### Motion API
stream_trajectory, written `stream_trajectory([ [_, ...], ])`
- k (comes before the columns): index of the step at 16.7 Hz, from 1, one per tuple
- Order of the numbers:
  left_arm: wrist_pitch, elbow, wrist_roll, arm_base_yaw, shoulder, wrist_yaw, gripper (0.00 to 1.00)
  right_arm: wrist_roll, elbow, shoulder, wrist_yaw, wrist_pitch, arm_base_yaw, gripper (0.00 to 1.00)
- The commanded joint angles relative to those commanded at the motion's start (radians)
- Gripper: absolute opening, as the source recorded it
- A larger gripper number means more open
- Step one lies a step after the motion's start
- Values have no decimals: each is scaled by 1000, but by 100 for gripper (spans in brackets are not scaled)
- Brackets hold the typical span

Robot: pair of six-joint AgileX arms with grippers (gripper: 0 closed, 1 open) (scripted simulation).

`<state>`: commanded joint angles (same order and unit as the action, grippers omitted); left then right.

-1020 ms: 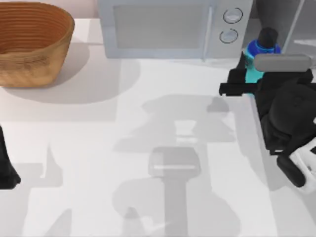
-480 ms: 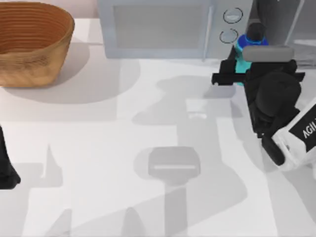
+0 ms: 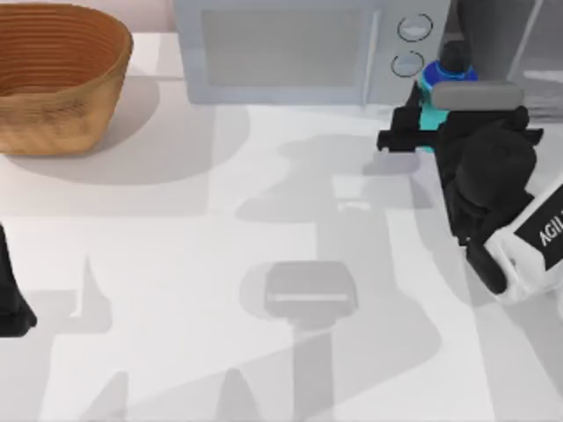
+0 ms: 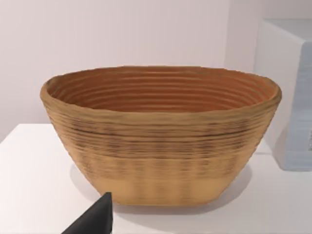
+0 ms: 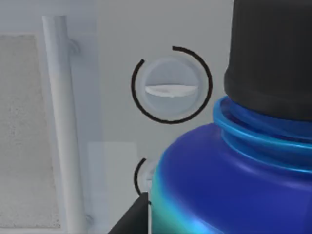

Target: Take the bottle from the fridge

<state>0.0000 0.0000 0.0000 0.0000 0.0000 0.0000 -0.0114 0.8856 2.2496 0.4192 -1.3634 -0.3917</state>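
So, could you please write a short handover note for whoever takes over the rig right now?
Right gripper: at the table's back right, shut on the bottle, which it holds upright in front of the microwave's dials.
Left gripper: parked at the table's left edge, facing the basket.
Fridge: back right corner.
Done: bottle gripped and outside the fridge.
Left: probably bring it forward and set it on the table.

probably a rendered kitchen counter: microwave (image 3: 308,48), wicker basket (image 3: 57,75), fridge (image 3: 510,35) on a white table (image 3: 220,264).
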Motion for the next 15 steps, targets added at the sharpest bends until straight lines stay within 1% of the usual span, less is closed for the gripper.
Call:
stream_trajectory([
  [9, 0, 0, 0, 0, 0, 0, 100, 0, 0, 0, 0, 0, 0, 98],
  [10, 0, 0, 0, 0, 0, 0, 100, 0, 0, 0, 0, 0, 0, 100],
  [15, 0, 0, 0, 0, 0, 0, 100, 0, 0, 0, 0, 0, 0, 100],
])
